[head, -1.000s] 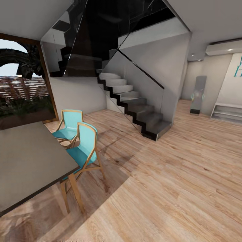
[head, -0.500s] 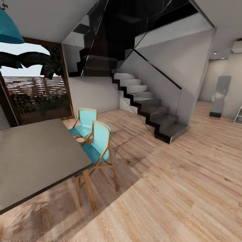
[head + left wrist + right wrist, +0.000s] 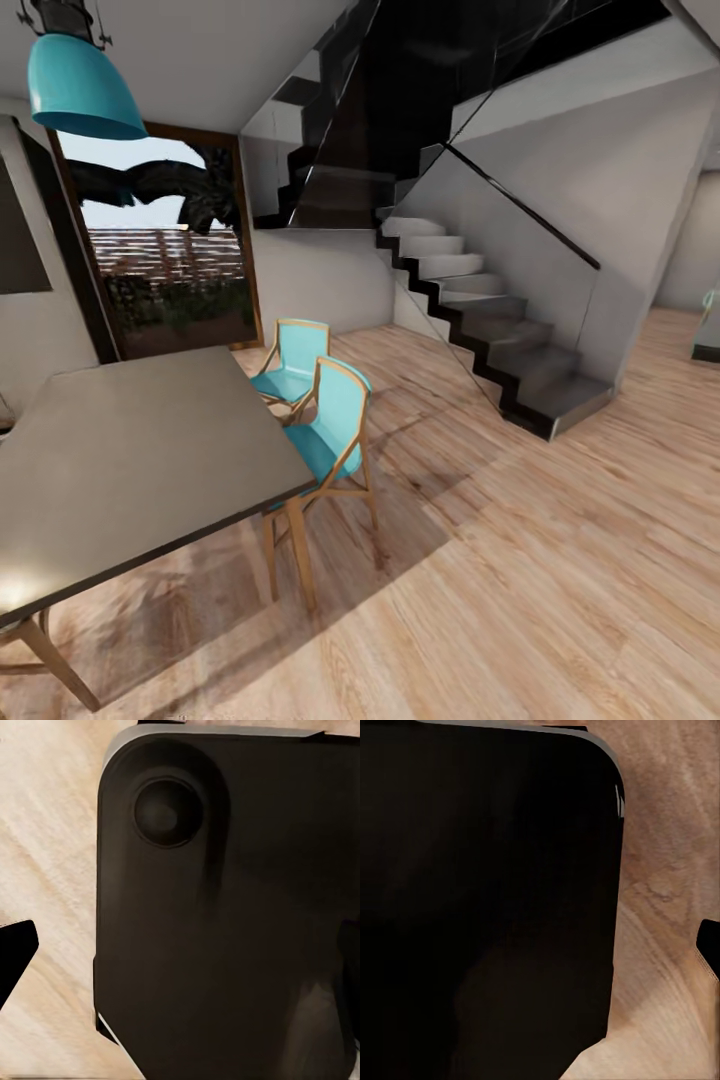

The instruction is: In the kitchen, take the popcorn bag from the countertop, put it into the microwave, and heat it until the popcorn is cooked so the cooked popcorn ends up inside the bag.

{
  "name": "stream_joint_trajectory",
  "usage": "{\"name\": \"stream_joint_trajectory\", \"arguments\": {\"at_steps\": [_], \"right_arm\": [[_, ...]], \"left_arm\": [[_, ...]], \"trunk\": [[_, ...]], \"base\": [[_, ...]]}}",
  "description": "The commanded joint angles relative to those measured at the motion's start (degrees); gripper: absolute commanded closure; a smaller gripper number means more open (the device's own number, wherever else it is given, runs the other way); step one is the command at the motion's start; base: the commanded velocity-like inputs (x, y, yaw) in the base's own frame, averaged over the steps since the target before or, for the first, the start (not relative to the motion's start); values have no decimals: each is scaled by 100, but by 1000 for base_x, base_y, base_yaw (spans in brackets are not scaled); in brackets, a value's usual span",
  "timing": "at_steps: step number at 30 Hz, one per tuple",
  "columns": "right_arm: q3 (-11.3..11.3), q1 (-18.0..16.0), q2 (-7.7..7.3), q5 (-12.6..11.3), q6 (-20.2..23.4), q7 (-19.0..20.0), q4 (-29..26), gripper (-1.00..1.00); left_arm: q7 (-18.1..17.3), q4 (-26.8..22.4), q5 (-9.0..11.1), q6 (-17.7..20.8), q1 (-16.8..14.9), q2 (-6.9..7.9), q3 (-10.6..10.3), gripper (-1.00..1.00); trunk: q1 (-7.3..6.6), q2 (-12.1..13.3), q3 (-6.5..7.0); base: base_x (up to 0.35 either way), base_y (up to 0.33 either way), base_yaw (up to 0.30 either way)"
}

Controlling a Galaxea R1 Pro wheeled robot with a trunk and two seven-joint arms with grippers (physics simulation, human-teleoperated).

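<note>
The popcorn bag, the microwave and the countertop are out of view. The head view looks into a dining and hall area with a wooden floor. In the left wrist view my left gripper (image 3: 180, 952) hangs over my dark base (image 3: 225, 907) and pale floor planks, with one black fingertip (image 3: 15, 952) at the picture's edge and nothing between the fingers. In the right wrist view my right gripper (image 3: 540, 945) is also above the dark base (image 3: 487, 900), with one fingertip (image 3: 709, 945) at the edge and nothing held.
A grey dining table (image 3: 130, 470) stands at the near left, with two turquoise chairs (image 3: 325, 435) on its right side. A teal lamp (image 3: 75, 85) hangs above. A dark staircase (image 3: 490, 320) rises at centre right. A tall window (image 3: 165, 250) is behind the table. Wooden floor (image 3: 540, 580) spreads to the right.
The whole picture has slid to the right, so the camera has turned left. The lamp and more of the table have come into sight. The furniture itself has not moved.
</note>
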Motion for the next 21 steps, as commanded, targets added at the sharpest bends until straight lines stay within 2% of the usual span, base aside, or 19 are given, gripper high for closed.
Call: {"name": "stream_joint_trajectory", "arguments": {"at_steps": [1, 21], "right_arm": [[2, -1, 0, -1, -26, -1, 5, -100], [2, -1, -9, -1, -26, -1, 5, -100]], "left_arm": [[-2, -4, 45, -7, -1, -1, 8, -100], [-3, -3, 44, -11, -1, -1, 8, -100]], "trunk": [[0, -2, -4], [0, -2, -4]], "base": [[0, 0, 269], [0, 0, 269]]}}
